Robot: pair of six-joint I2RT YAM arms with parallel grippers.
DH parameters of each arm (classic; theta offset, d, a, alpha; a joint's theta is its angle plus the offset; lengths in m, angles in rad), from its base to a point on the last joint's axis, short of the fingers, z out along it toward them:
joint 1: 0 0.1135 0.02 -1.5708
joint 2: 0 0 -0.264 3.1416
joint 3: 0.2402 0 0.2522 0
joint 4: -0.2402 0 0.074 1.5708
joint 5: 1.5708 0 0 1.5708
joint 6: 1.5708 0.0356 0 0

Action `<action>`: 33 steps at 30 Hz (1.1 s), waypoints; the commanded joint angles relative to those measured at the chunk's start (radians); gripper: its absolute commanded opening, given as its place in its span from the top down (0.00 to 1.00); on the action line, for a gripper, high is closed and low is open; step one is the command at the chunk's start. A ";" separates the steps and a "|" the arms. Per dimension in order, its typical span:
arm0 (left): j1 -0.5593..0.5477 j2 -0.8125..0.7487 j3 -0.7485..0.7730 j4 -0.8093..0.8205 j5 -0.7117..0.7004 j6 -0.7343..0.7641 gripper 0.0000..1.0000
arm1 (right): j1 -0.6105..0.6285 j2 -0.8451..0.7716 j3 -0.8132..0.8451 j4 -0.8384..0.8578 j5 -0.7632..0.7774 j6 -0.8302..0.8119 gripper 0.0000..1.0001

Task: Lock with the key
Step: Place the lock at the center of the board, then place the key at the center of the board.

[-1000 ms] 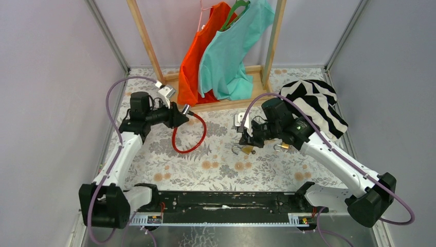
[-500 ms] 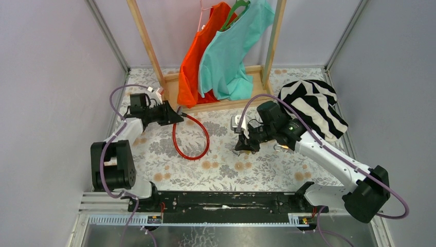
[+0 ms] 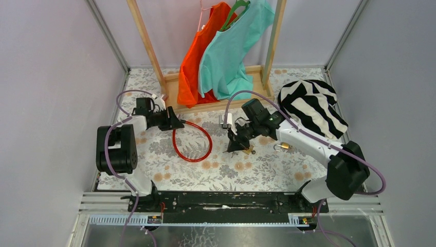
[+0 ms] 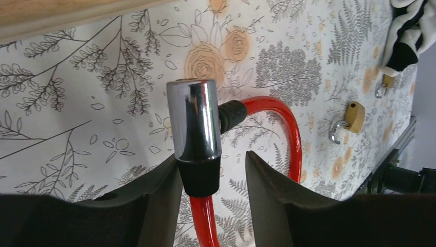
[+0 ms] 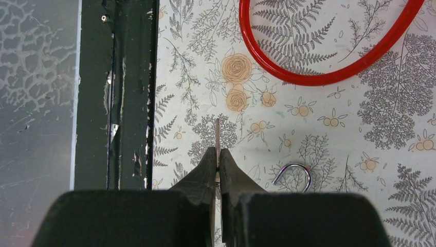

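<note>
1. One key (image 5: 218, 135): thin blade held edge-on in the right gripper (image 5: 218, 157), jaws closed tight on it. The tip pokes out over the floral table (image 5: 329, 206), right of centre.
2. Cable lock (image 3: 193, 141): red loop flat on the table, left of the key and apart from it. The loop's right arc lies between key and lock cylinder (image 4: 194, 118).
3. The chrome cylinder sits between the fingers of the left gripper (image 4: 211, 170). Its black collar touches one finger with a visible gap to the other, so the jaws are part-open, not clamped.
4. Brass padlock (image 3: 249, 150) just beside the right gripper, shackle open. Second padlock (image 3: 282, 147) further right, near the striped cloth (image 3: 313, 105).
5. Wooden rack (image 3: 146, 43) along the back, its base just behind the left gripper. Orange shirt (image 3: 198, 56) and teal shirt (image 3: 231, 51) hang on it.
6. Black rail (image 5: 115, 92) runs along the near edge.
</note>
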 commanded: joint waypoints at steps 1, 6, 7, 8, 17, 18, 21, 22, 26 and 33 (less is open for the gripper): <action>0.003 0.017 0.003 0.059 -0.031 0.043 0.45 | 0.018 0.041 0.068 0.032 -0.040 0.020 1.00; 0.003 -0.001 0.021 0.037 -0.101 0.065 0.33 | 0.046 0.111 0.099 0.050 -0.018 0.040 1.00; 0.003 -0.010 0.024 0.031 -0.124 0.070 0.30 | 0.054 0.127 0.104 0.056 -0.012 0.048 1.00; 0.003 -0.023 0.027 0.027 -0.146 0.075 0.27 | 0.066 0.147 0.111 0.063 -0.006 0.058 1.00; 0.003 -0.258 0.066 0.005 -0.298 0.117 0.00 | 0.200 0.296 0.166 0.225 0.069 0.324 1.00; 0.004 -0.284 0.073 0.002 -0.318 0.116 0.00 | 0.218 0.316 0.174 0.236 0.085 0.342 0.99; 0.008 -0.355 0.108 -0.035 -0.370 0.129 0.00 | 0.268 0.383 0.205 0.253 0.128 0.367 0.98; 0.009 -0.375 0.121 -0.048 -0.384 0.138 0.00 | 0.283 0.405 0.211 0.260 0.134 0.373 0.97; 0.012 -0.448 0.147 -0.059 -0.417 0.155 0.00 | 0.327 0.480 0.262 0.272 0.179 0.412 0.94; 0.012 -0.505 0.169 -0.093 -0.412 0.153 0.00 | 0.329 0.511 0.318 0.228 0.196 0.411 0.50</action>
